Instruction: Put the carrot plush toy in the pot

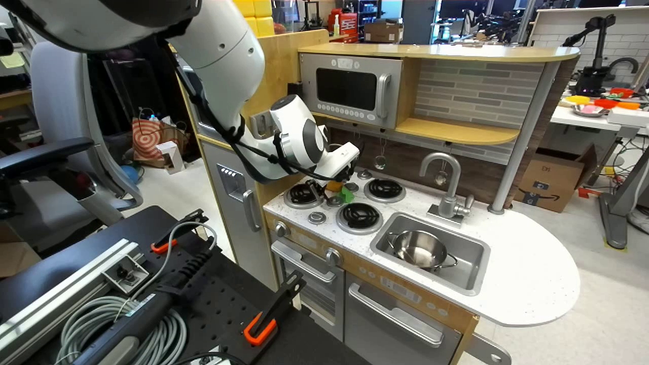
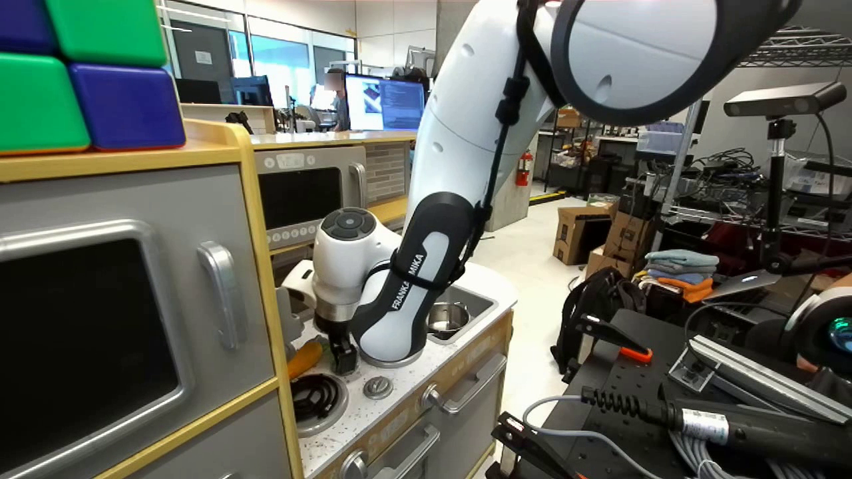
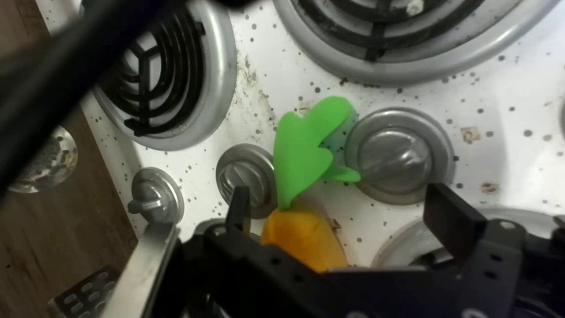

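The carrot plush toy (image 3: 304, 236) lies on the white stove top among the knobs, its green leaves pointing up in the wrist view. It also shows in both exterior views (image 1: 334, 186) (image 2: 306, 358), partly hidden by the gripper. My gripper (image 3: 346, 212) is open low over the stove. Its fingers stand on either side of the orange body, the left finger close to it and the right one well apart. The gripper also shows in an exterior view (image 2: 343, 354). The silver pot (image 1: 420, 248) stands in the sink basin; the arm partly hides it in an exterior view (image 2: 447, 317).
Burners (image 1: 359, 216) and raised knobs (image 3: 399, 154) surround the toy. The sink (image 1: 479, 253) has a tall faucet (image 1: 448, 185) behind it. A toy microwave (image 1: 350, 88) and a shelf (image 1: 459, 133) overhang the back. A tall cabinet (image 2: 133, 299) stands beside the stove.
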